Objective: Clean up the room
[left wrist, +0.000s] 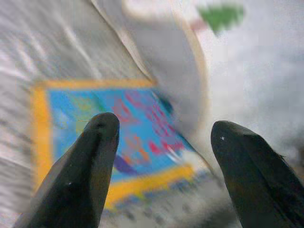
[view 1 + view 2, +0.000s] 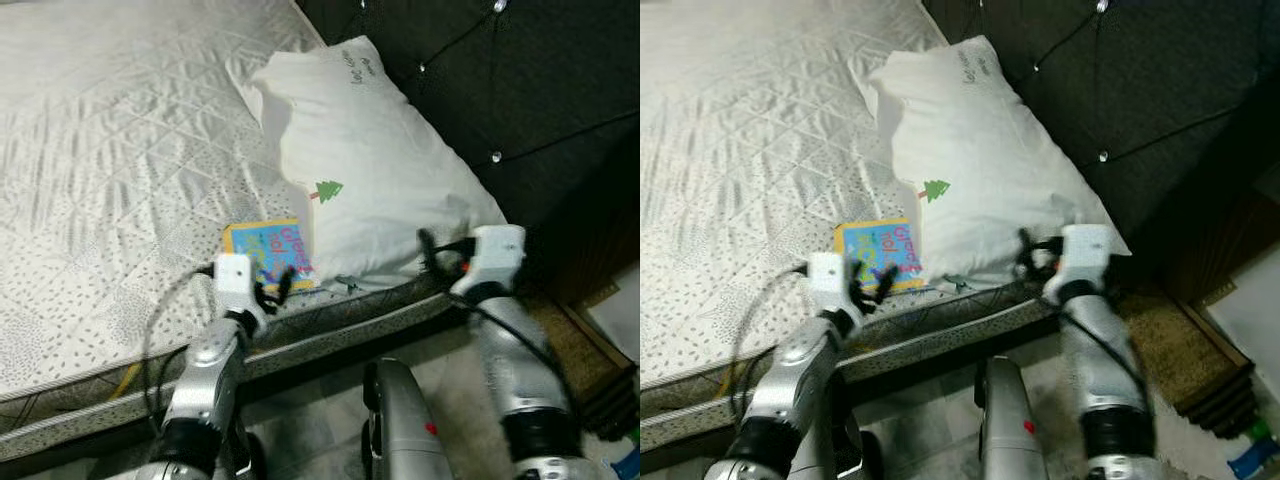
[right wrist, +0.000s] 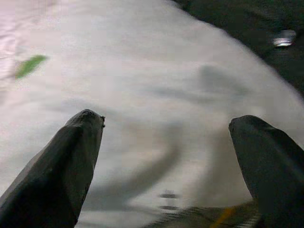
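White quilted fabric covers the bed [image 2: 110,130], and on it, close to the near edge, lies a bright picture book [image 2: 272,252] with a yellow border and blue cover. It lies flat, one side tucked under the lower corner of a white pillow [image 2: 370,170] that rests against the dark tufted headboard [image 2: 520,80]. The book's edges run roughly square to the mattress edge; I cannot tell which side is the longer.

From the left gripper [image 2: 272,290] the book lies at about twelve o'clock, just ahead of the fingertips, and in the left wrist view its cover [image 1: 137,137] sits framed between the two black fingers [image 1: 90,161]. Those fingers stand well apart and hold nothing; whether they touch the bedcover I cannot tell. This arm is clearly the nearer one to the book.

At three o'clock from the book, the right gripper [image 2: 432,252] is at the pillow's near corner, over the mattress edge. Its fingers [image 3: 61,166] are also spread wide and empty, pointing at the pillow's white face [image 3: 156,95].

My judgement: the book is the next thing to clear, and the left arm need only reach slightly forward, though the overlapping pillow may drag as the book comes out.
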Motion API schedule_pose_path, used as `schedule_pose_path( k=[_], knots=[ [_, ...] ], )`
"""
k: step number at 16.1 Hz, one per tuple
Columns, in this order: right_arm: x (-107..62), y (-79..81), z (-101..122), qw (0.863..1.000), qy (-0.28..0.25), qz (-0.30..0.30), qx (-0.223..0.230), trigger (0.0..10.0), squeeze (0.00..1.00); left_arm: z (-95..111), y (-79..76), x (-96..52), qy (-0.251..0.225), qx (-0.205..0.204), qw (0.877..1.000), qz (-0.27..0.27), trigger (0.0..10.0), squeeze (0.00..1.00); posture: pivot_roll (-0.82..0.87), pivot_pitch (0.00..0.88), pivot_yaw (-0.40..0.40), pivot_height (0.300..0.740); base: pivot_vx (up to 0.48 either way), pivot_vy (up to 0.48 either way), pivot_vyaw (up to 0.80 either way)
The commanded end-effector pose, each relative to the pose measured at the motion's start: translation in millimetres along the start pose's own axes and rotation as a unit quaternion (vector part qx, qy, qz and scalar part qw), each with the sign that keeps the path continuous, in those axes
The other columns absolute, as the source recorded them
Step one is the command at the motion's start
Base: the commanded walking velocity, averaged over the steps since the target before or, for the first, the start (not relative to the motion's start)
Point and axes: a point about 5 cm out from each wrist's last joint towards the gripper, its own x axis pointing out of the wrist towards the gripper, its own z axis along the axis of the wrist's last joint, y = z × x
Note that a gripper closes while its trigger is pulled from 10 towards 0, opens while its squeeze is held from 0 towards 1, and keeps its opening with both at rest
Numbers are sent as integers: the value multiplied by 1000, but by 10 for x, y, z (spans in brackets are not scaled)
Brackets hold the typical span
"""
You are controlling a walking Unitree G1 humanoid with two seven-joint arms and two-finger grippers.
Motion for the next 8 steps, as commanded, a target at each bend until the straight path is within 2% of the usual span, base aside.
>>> schedule_pose_path(
  k=[1, 3, 6, 7, 8],
  knots=[
    [-5, 85, -54, 1000, 9, 9, 6, 10000, 0, 9, 113, -71, -17, 20, 999, 41, 10000, 0, -132, 51, -27, 574, 0, 0, 0],
    [55, 258, -19, 999, -3, 31, 36, 10000, 0, 84, 284, -144, -36, 36, 994, 96, 10000, 0, -112, 20, -26, 574, 0, 0, 0],
    [184, 379, 159, 995, -39, 57, 65, 10000, 0, 210, 464, -307, -71, 76, 983, 151, 10000, 0, -85, 0, -23, 574, 0, 0, 0],
    [218, 398, 212, 994, -49, 63, 72, 10000, 0, 241, 492, -327, -78, 81, 981, 156, 10000, 0, -79, 0, -21, 574, 0, 0, -488],
    [240, 412, 238, 994, -52, 67, 73, 10000, 0, 256, 496, -337, -88, 68, 983, 146, 10000, 0, -76, 0, -22, 574, 0, 0, -488]
  ],
)
